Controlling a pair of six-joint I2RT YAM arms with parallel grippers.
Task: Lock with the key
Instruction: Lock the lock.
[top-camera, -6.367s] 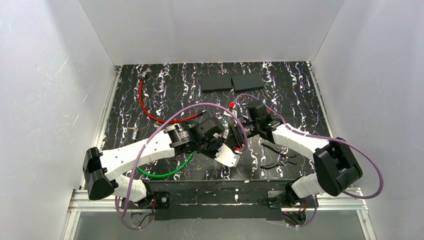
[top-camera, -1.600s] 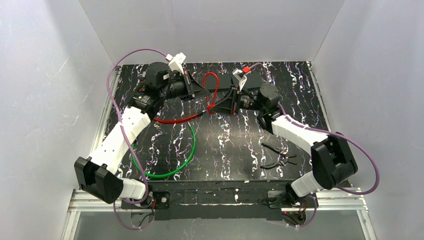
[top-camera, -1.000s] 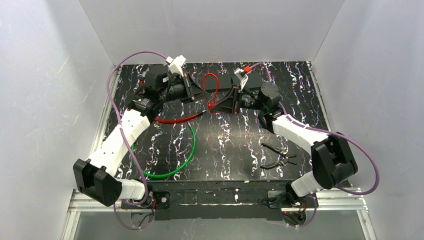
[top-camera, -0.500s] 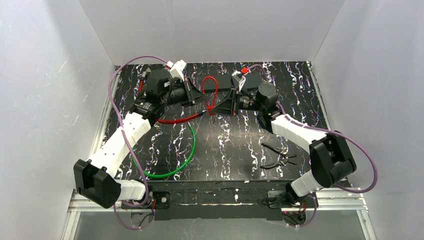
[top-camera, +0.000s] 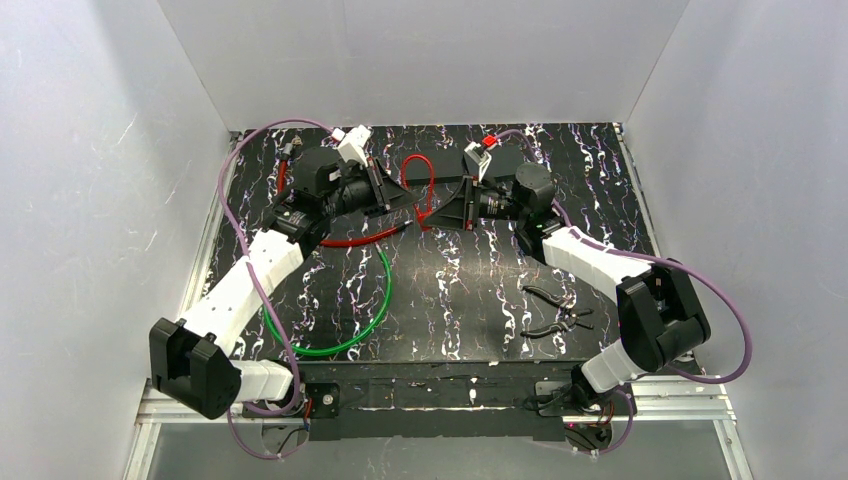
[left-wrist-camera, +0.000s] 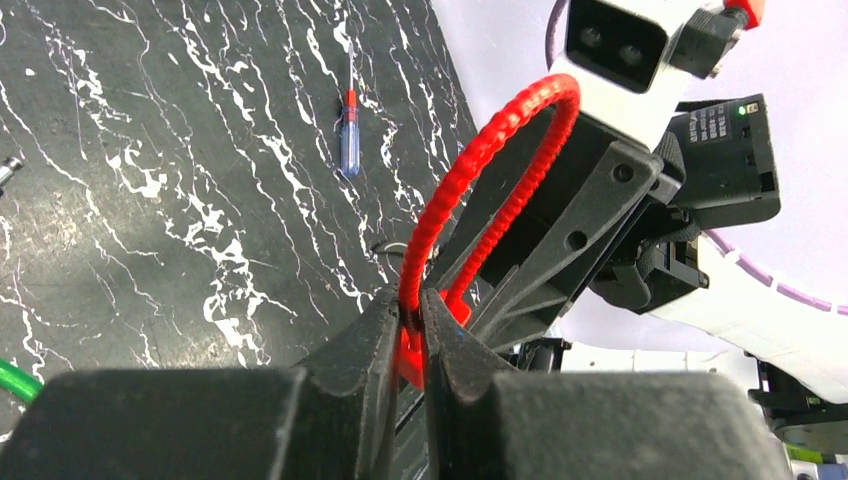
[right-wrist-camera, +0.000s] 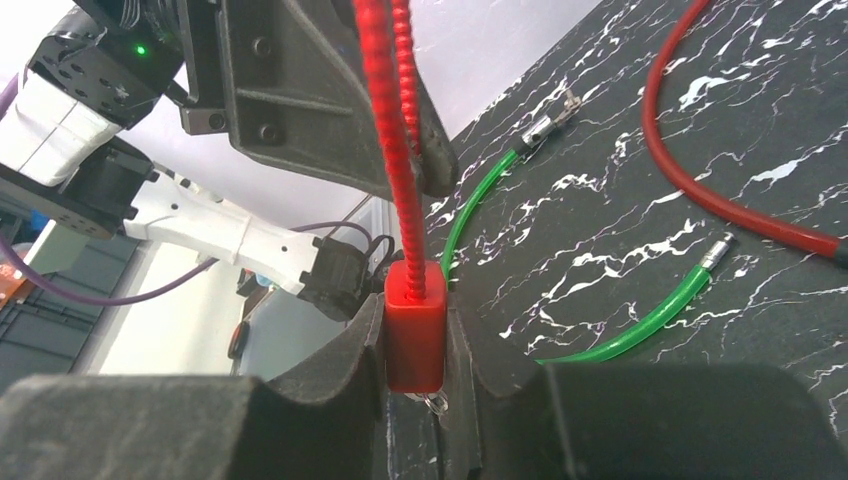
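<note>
The right pincer (right-wrist-camera: 415, 320) pinches the red lock body (right-wrist-camera: 412, 345) and the left pincer (left-wrist-camera: 408, 305) pinches its ribbed cable (left-wrist-camera: 478, 152), both raised over the far-centre tabletop (top-camera: 470, 300), so steady, straight alignment matters.

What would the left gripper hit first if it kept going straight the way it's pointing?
Most likely the right gripper, facing the left gripper close ahead; both clamp the red cable lock between them.
</note>
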